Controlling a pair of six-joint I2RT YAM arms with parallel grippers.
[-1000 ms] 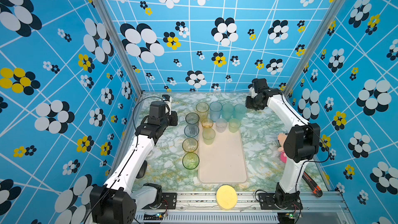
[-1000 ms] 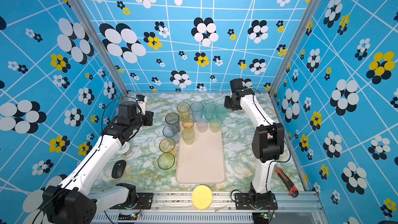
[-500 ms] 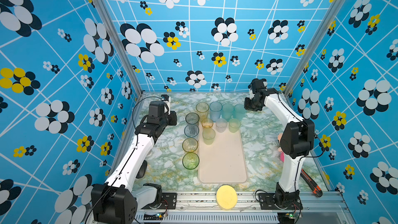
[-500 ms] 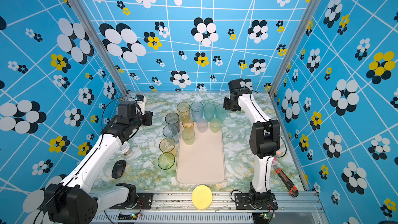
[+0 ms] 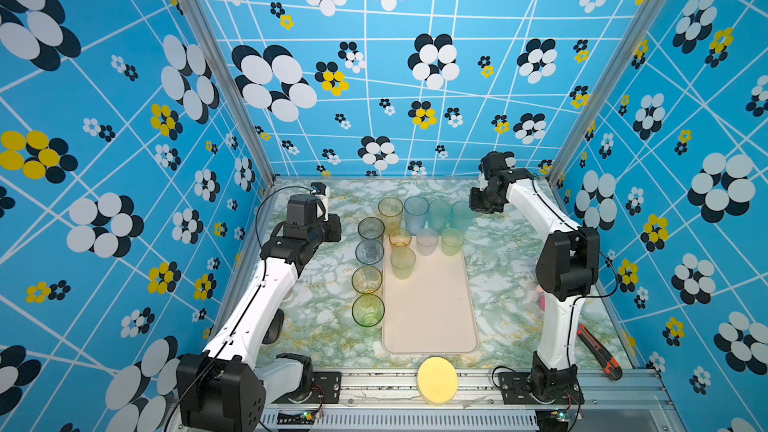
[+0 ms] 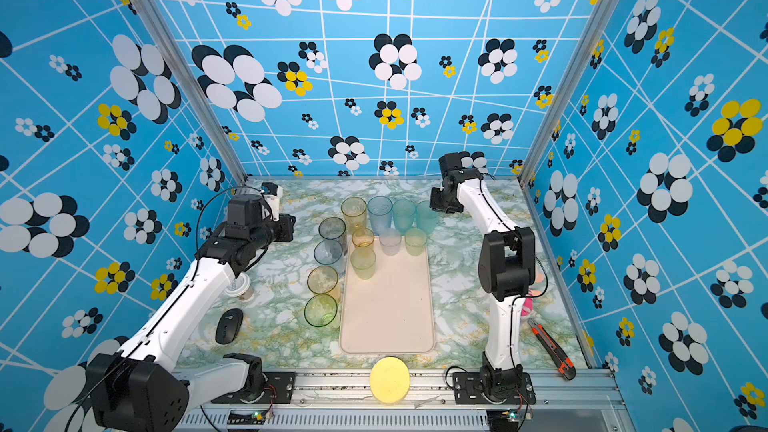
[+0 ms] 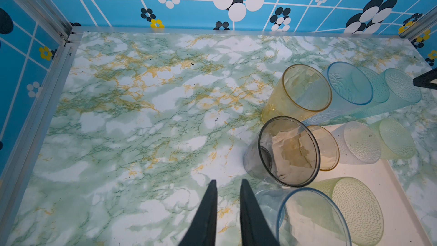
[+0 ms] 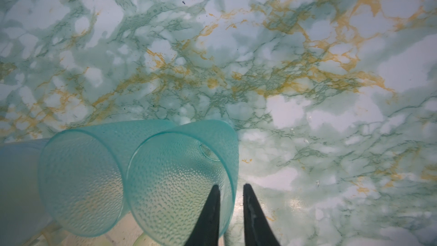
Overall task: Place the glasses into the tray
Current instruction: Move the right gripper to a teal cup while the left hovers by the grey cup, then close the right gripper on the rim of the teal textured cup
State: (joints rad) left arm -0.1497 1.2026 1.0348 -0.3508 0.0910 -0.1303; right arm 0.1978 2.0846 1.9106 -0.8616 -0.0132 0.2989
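The pale tray lies mid-table in both top views. Several glasses stand at its far end, including a short amber one and a yellow-green one. Behind it stand tall glasses, amber, blue and two teal. Left of the tray runs a column from smoky grey to green. My right gripper is narrowly open astride the rim of the rightmost teal glass, one finger inside. My left gripper is slightly open and empty beside the pale blue glass.
A yellow sponge disc lies on the front rail. An orange box cutter and a pink toy sit near the right wall. A black mouse and a paper cup lie under the left arm.
The right arm has come down a little; its gripper stands over the rightmost teal glass, and its jaws have narrowed. The left arm has hardly moved.
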